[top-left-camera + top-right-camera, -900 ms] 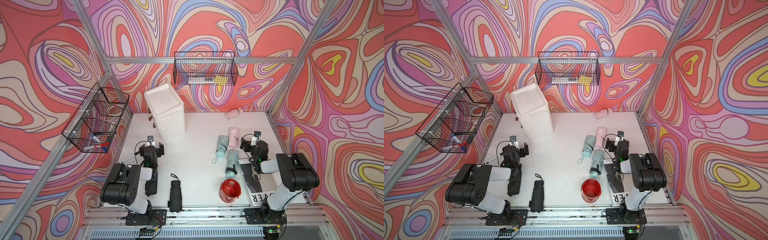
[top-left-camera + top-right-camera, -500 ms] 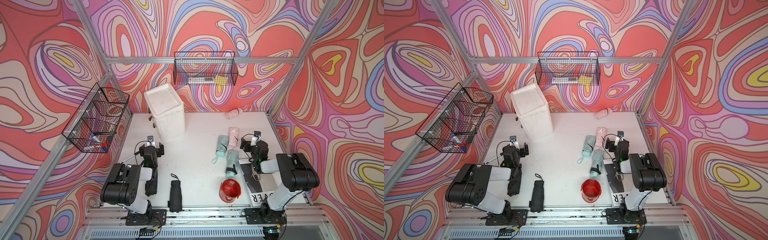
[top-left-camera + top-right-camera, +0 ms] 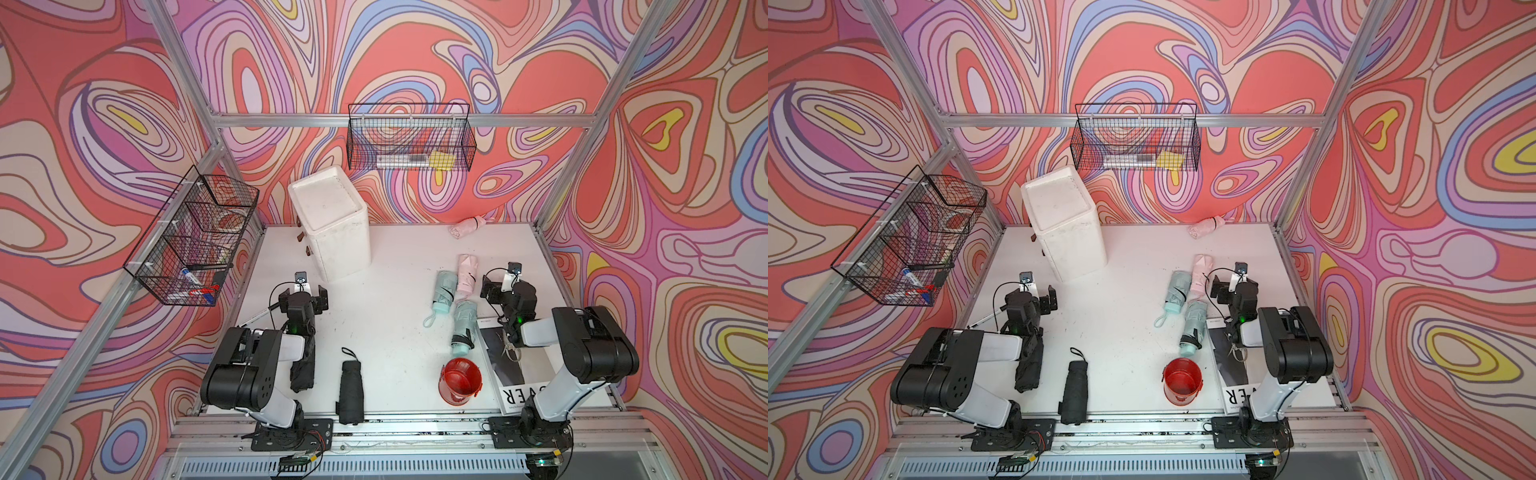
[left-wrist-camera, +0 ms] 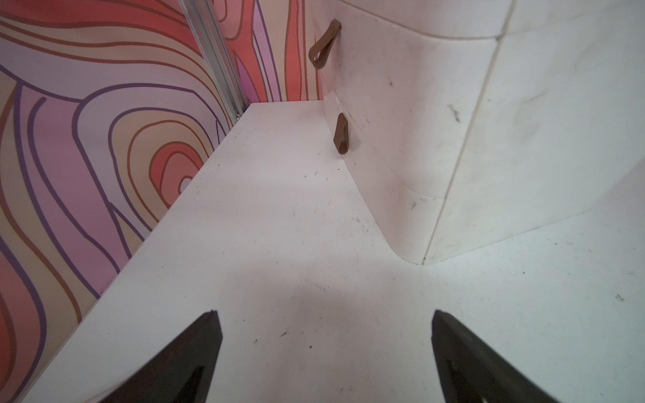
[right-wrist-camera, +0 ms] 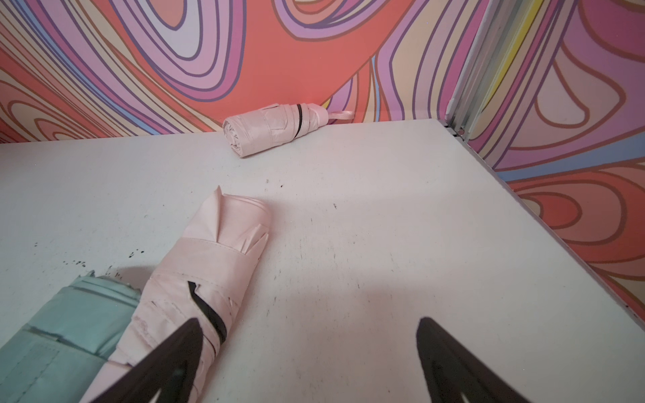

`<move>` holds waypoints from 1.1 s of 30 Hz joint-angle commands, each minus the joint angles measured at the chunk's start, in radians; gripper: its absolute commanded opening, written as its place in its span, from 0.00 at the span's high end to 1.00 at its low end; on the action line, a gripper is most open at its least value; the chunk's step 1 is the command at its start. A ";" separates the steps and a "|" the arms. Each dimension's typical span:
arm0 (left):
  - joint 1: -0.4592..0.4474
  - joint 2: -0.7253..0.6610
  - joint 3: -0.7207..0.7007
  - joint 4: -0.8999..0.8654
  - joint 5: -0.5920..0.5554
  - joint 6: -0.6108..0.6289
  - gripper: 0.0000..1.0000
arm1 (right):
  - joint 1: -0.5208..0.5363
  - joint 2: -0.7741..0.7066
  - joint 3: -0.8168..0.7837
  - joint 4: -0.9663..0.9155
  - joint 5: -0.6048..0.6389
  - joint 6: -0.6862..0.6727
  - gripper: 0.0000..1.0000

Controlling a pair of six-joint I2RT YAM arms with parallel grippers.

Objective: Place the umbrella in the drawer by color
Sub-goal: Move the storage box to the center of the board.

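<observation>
The white drawer cabinet [image 3: 332,224] stands at the back left, and its brown pull loops [image 4: 340,134] show in the left wrist view. Several folded umbrellas lie on the table. One pink umbrella [image 3: 467,226] is by the back wall and another pink one [image 5: 209,265] lies beside a mint one [image 3: 444,291]. A second mint one [image 3: 463,328] lies nearer the front. A black one [image 3: 351,388] is near the front edge and another black one [image 3: 302,368] lies under the left arm. My left gripper [image 4: 324,314] is open above bare table. My right gripper [image 5: 310,321] is open, one finger just beside the pink umbrella.
A red bucket [image 3: 460,380] stands near the front right beside a magazine [image 3: 515,382]. Wire baskets hang on the back wall [image 3: 409,141] and the left wall [image 3: 195,237]. A thin white stick [image 3: 257,318] lies at the left edge.
</observation>
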 commanded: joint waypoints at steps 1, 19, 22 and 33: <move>-0.004 -0.002 -0.004 -0.006 0.010 -0.004 0.01 | 0.000 -0.011 0.006 -0.005 -0.008 -0.003 0.02; 0.001 -0.062 -0.031 -0.007 0.080 0.018 0.01 | 0.043 -0.094 0.005 -0.061 0.198 0.011 0.02; -0.008 -0.219 0.023 -0.282 0.017 -0.034 0.01 | 0.167 -0.138 0.032 -0.117 0.486 -0.043 0.02; -0.007 -0.379 0.384 -0.987 0.100 -0.566 0.01 | 0.245 -0.437 0.190 -0.741 0.535 0.346 0.02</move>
